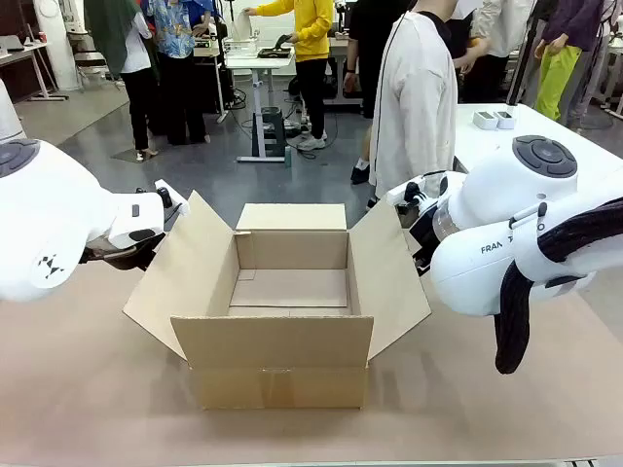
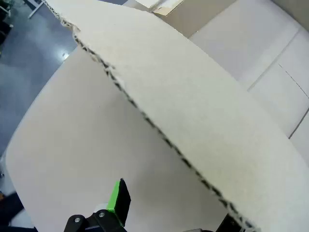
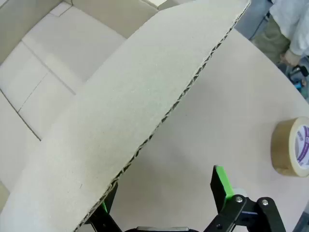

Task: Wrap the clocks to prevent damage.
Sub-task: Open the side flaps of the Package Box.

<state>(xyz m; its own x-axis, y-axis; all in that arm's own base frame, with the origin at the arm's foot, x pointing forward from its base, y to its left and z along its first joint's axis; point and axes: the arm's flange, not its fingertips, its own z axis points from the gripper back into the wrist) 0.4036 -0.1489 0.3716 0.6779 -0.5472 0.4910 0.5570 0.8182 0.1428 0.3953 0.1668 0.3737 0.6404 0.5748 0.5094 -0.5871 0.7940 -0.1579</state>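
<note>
Box (image 1: 282, 331) is set open mid-table (image 1: 78, 409). Left claw (image 2: 174, 208) is spread outside left flap (image 2: 193, 96), right claw (image 3: 164, 193) likewise outside right flap (image 3: 145, 96). Cardboard is judged light, stiff, easily creased; flaps are best pinched mid-edge.

The box (image 1: 288, 292) is gaping upward, leaving its mouth free from above. Its left flap (image 1: 175, 272) is slanting out across the wide-spread left gripper (image 2: 171, 215), and its right flap (image 1: 391, 277) is crossing the equally spread right gripper (image 3: 164, 198). A tape roll (image 3: 292, 147) is lying on the table (image 3: 231, 111) beside that flap.
</note>
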